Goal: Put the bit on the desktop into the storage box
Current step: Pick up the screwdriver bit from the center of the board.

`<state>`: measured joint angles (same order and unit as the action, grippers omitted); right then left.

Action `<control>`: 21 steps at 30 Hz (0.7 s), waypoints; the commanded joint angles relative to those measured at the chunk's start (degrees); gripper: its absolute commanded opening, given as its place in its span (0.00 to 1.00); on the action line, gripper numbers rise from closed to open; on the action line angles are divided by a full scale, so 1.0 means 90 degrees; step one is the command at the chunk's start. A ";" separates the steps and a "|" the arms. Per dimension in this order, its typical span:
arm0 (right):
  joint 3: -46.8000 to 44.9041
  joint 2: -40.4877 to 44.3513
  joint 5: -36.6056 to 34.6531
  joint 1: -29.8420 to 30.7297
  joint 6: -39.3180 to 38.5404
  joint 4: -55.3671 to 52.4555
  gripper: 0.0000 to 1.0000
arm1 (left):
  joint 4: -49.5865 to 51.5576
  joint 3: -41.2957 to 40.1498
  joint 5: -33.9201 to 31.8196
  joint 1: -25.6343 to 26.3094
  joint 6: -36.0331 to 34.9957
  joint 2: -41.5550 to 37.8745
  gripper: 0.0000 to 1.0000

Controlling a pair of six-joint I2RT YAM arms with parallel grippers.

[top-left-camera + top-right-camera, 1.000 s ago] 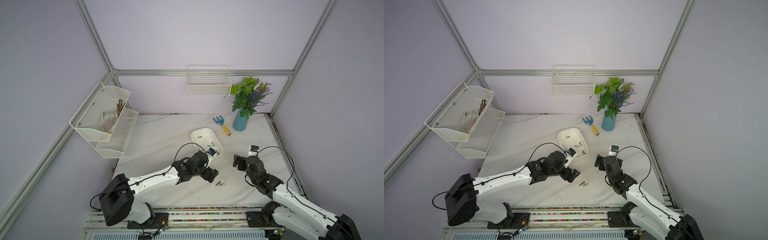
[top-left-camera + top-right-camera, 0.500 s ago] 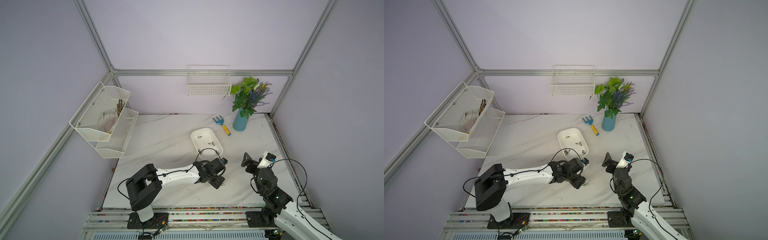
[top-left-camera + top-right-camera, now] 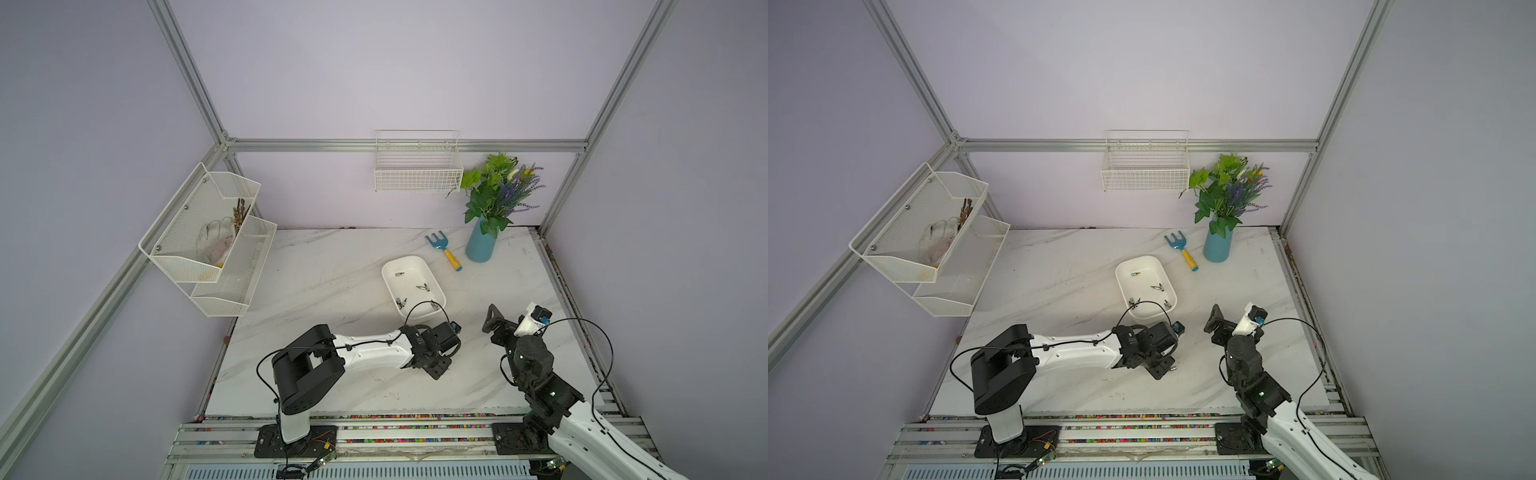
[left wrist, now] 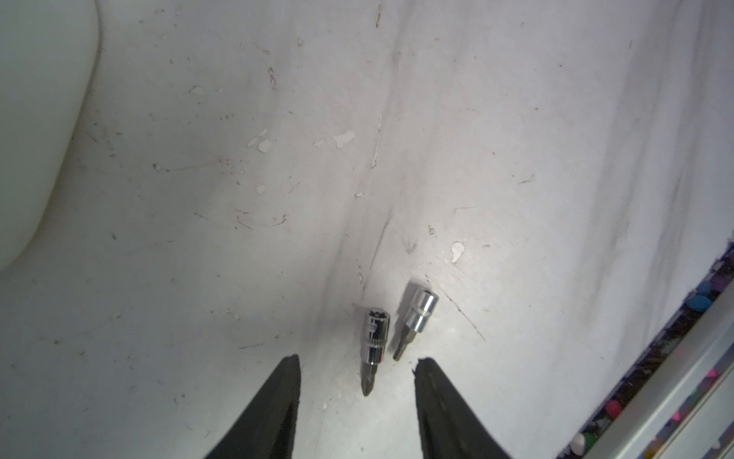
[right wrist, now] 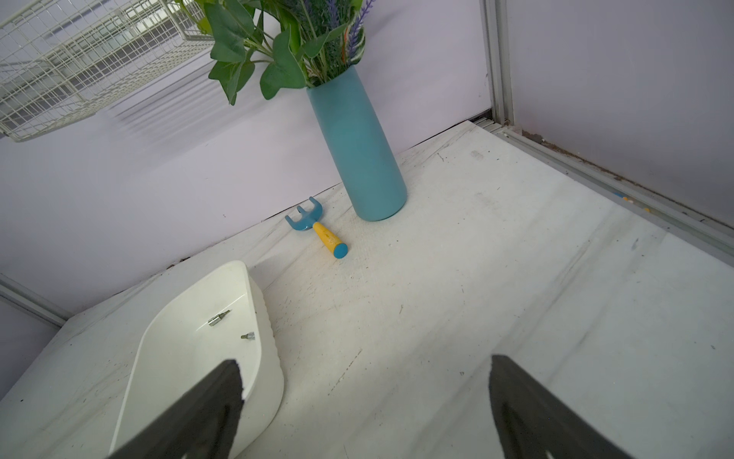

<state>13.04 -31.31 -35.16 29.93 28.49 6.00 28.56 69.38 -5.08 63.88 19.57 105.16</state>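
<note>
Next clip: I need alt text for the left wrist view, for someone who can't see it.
A chrome bit and a second bit lie side by side on the scuffed white table, just ahead of the left tool, whose two dark fingers stand apart and hold nothing. A rounded corner of the white storage box shows at the frame's edge.

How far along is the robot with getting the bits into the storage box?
Done: at least four bits lie in the storage box. In hand: nothing gripped yet; the left gripper is low over the desktop, jaws apart, two bits lying side by side just ahead of it. Left: both of those need grasping and dropping in. The right gripper is open and empty.
</note>
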 commanded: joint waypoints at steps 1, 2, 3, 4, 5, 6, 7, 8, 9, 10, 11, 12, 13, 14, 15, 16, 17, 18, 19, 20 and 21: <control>0.0016 0.0069 -0.0135 -0.0023 0.0016 0.0120 1.00 | 0.0020 0.0218 -0.0128 0.0032 0.0051 0.0113 0.48; 0.0018 0.0071 -0.0136 -0.0021 0.0018 0.0124 1.00 | 0.0021 0.0219 -0.0129 0.0037 0.0039 0.0144 0.47; 0.0016 0.0071 -0.0143 -0.0020 0.0009 0.0116 1.00 | 0.0020 0.0238 -0.0119 0.0036 0.0033 0.0175 0.46; 0.0021 0.0071 -0.0144 -0.0024 0.0006 0.0115 1.00 | 0.0021 0.0249 -0.0115 0.0037 0.0025 0.0206 0.46; 0.0016 0.0071 -0.0152 -0.0016 0.0008 0.0115 1.00 | 0.0020 0.0259 -0.0106 0.0032 0.0018 0.0224 0.44; 0.0016 0.0071 -0.0151 -0.0017 0.0008 0.0115 1.00 | 0.0030 0.0274 -0.0100 0.0031 0.0013 0.0251 0.43; 0.0016 0.0071 -0.0149 -0.0024 0.0003 0.0115 1.00 | 0.0030 0.0279 -0.0099 0.0034 0.0009 0.0273 0.43; 0.0016 0.0071 -0.0151 -0.0019 0.0003 0.0115 1.00 | 0.0044 0.0287 -0.0099 0.0032 0.0009 0.0302 0.43; 0.0019 0.0071 -0.0147 -0.0024 0.0006 0.0115 1.00 | 0.0043 0.0295 -0.0099 0.0033 0.0003 0.0322 0.42; 0.0016 0.0071 -0.0149 -0.0024 0.0004 0.0120 1.00 | 0.0059 0.0298 -0.0101 0.0034 -0.0001 0.0350 0.41; 0.0008 0.0079 -0.0160 -0.0021 0.0008 0.0115 1.00 | 0.0061 0.0306 -0.0109 0.0034 -0.0001 0.0370 0.41; 0.0006 0.0083 -0.0156 -0.0024 0.0008 0.0115 1.00 | 0.0069 0.0313 -0.0100 0.0038 -0.0006 0.0393 0.40; 0.0006 0.0079 -0.0158 -0.0019 0.0007 0.0115 1.00 | 0.0078 0.0313 -0.0108 0.0034 -0.0016 0.0401 0.40; 0.0006 0.0072 -0.0161 -0.0025 0.0008 0.0115 1.00 | 0.0084 0.0318 -0.0117 0.0032 -0.0015 0.0412 0.39; 0.0006 0.0080 -0.0148 -0.0025 0.0003 0.0115 1.00 | 0.0090 0.0327 -0.0127 0.0032 -0.0016 0.0432 0.39; 0.0006 0.0080 -0.0150 -0.0024 0.0008 0.0115 1.00 | 0.0103 0.0336 -0.0141 0.0033 -0.0012 0.0447 0.38; 0.0006 0.0080 -0.0149 -0.0024 0.0008 0.0115 1.00 | 0.0122 0.0347 -0.0148 0.0038 -0.0016 0.0462 0.37; 0.0006 0.0081 -0.0154 -0.0025 0.0008 0.0115 1.00 | 0.0130 0.0352 -0.0157 0.0036 -0.0010 0.0464 0.37; 0.0006 0.0089 -0.0154 -0.0025 0.0008 0.0106 1.00 | 0.0138 0.0366 -0.0158 0.0032 -0.0016 0.0499 0.36; 0.0007 0.0090 -0.0155 -0.0023 0.0000 0.0105 1.00 | 0.0152 0.0375 -0.0167 0.0031 -0.0016 0.0520 0.35; 0.0006 0.0100 -0.0157 -0.0018 0.0004 0.0105 1.00 | 0.0174 0.0391 -0.0185 0.0033 -0.0016 0.0539 0.34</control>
<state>13.04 -31.00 -35.33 29.93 28.47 6.00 29.71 70.91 -5.82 63.90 19.49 109.08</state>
